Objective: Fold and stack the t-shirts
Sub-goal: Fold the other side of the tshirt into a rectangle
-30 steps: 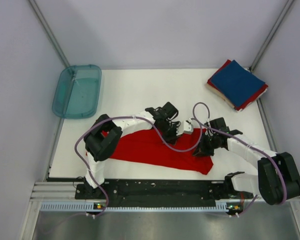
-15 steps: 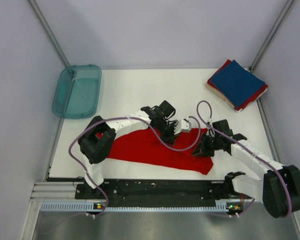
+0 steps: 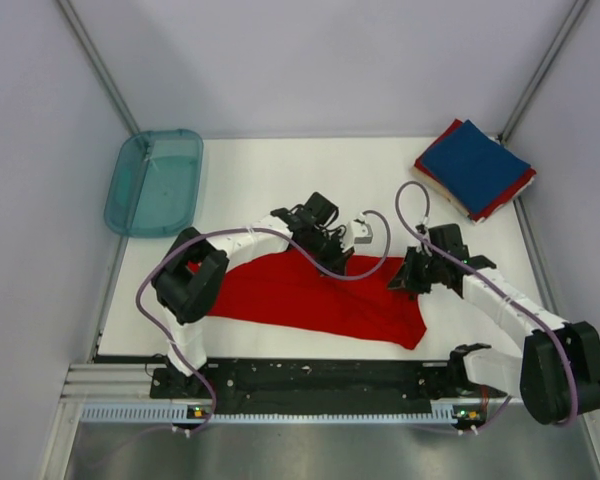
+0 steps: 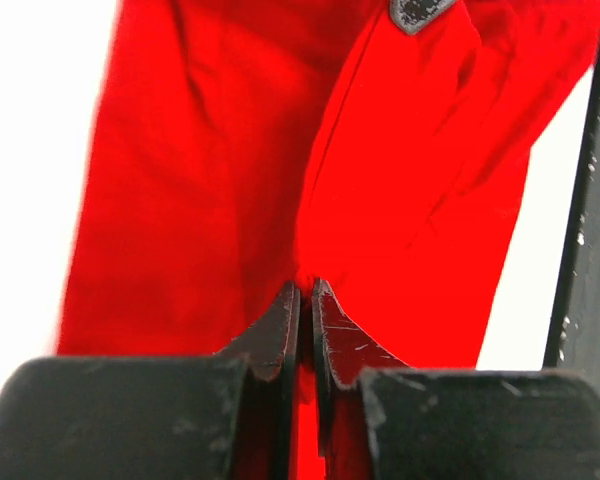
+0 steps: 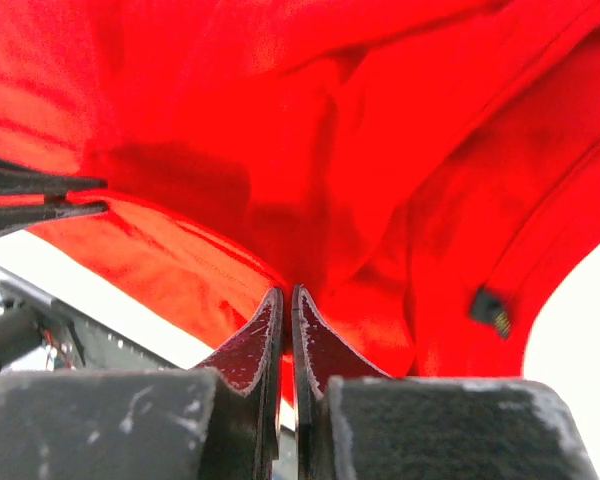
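Top external view gives us the white flat desk first, and across its near half lies the bright red cloth t-shirt, spread wide and somewhat rumpled. At the far right corner sits the square stack of folded tees, a navy blue one on top with red edges showing beneath, well apart from the shirt in hand. At the far left rests the translucent teal plastic tray, which plays no part here. The left pincer is clamped on a ridge of cloth inside the shirt's outline near the middle, and the right pincer is clamped on that same ridge near the right end. Both wrist views bear this out: each pair of jaws is pressed together on a thin pinch of red cloth, and the right wrist view shows a small dark label on the cloth just beside the grip. We judge the step in hand to be a fold along the shirt's length, drawing the pinched cloth toward the far side. To do it well, we would move both pincers at one height and pace and hold the ridge taut between them. We would then lay it toward the far side and let go only once the cloth rests flat. So thin a pinch could slip under a sharp tug.
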`<state>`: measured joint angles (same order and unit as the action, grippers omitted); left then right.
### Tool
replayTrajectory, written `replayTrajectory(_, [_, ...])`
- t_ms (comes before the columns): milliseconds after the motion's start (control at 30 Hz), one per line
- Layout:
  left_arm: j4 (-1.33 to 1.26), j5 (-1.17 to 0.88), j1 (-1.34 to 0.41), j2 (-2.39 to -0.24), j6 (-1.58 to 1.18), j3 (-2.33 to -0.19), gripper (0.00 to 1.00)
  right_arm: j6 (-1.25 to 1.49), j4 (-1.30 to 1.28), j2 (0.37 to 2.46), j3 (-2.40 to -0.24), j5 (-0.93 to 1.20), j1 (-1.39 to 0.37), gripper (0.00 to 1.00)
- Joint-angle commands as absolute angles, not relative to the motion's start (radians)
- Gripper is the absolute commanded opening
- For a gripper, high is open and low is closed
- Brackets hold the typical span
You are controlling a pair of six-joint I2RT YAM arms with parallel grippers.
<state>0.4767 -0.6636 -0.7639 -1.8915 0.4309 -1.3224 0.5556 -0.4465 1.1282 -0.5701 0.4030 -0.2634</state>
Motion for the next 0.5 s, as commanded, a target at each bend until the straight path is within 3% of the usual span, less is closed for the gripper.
replayTrajectory(0, [0.354, -0.621, -0.755, -1.927, 0.293, -1.333, 0.0, 0.485, -0.26, 1.189, -0.624, 0.353, -0.221, 0.0])
replayTrajectory(467, [0.31, -0.472, -0.742, -1.954, 0.203, -1.336, 0.06, 0.393, -0.181, 1.351, -0.676, 0.324, -0.215, 0.0])
